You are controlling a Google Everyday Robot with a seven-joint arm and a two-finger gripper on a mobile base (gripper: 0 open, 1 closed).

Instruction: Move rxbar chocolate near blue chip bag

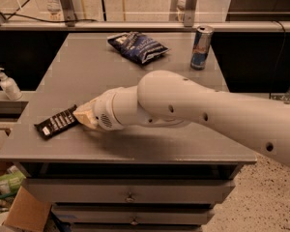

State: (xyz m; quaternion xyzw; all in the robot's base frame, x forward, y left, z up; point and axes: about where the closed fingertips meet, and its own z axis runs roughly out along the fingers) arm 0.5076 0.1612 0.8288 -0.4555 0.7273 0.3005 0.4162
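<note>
Three items lie on the grey tabletop (87, 76): bar, bag and can. The bar (56, 123) lies flat near the front left corner, angled. The bag (137, 46) sits at the far edge, well apart from the bar. The can (201, 47) stands upright to the right of the bag. The claw (84, 116) is low over the tabletop, at the bar's right end and touching it. Whether it grips the bar cannot be told. The white arm (183, 105) reaches in from the right.

Gripper (84, 116): at front-left of table (87, 71). Drink can (201, 47): well beyond it, rightward. Pump bottle (8, 85): left of it, off-table.
</note>
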